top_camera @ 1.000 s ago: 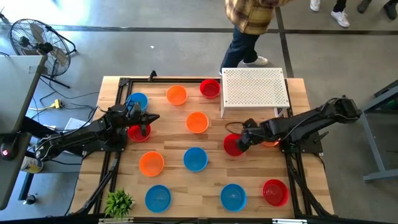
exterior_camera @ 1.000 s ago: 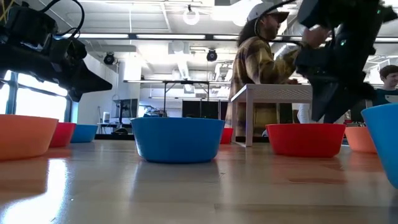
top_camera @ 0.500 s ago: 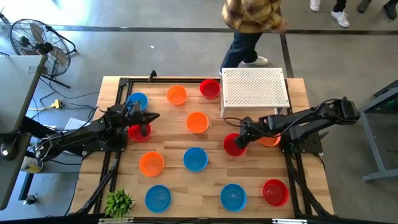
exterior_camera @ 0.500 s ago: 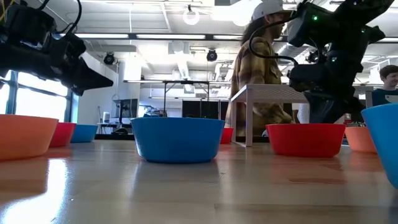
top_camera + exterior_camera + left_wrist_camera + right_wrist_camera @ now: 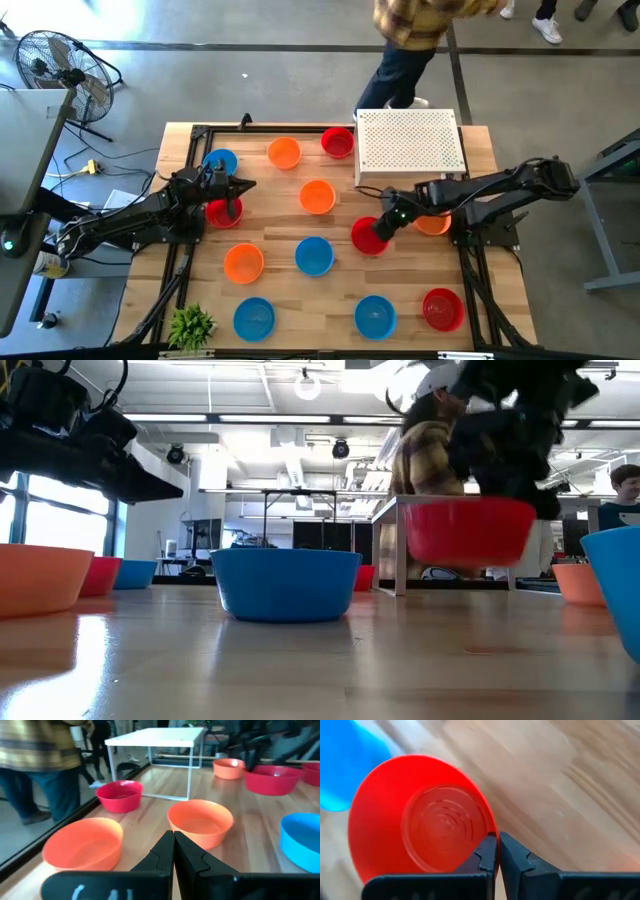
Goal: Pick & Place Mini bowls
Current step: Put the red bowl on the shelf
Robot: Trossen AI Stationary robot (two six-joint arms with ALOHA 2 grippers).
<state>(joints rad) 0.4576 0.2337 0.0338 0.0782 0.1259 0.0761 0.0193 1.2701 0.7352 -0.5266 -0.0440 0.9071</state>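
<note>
My right gripper [image 5: 384, 227] is shut on a red mini bowl [image 5: 367, 237] right of the table's middle; in the low view that bowl [image 5: 468, 532] hangs above the wood. My left gripper [image 5: 250, 186] hovers shut and empty at the left, just above another red bowl [image 5: 221, 212] that rests on its base. Other mini bowls stand on their bases: orange [image 5: 317, 196], blue [image 5: 313, 255], orange [image 5: 243, 262], and several more around the table's edges. An orange one [image 5: 433, 226] lies partly under my right arm. My right gripper pinches the red bowl's rim [image 5: 491, 826] on the side toward the table's right edge, one finger [image 5: 486, 854] inside the bowl and the other outside. The fingers come from the right, slanting down. The bowl is lifted clear of the table, opening upward.
A white perforated box [image 5: 410, 140] stands on legs at the far right of the table. A small green plant [image 5: 190, 324] sits at the near left corner. A person in a plaid shirt [image 5: 420, 20] walks beyond the far edge.
My right gripper has shut on the red bowl's rim and risen, lifting the bowl off the table and carrying it slightly toward the left edge. The person behind the table has moved to the right.
</note>
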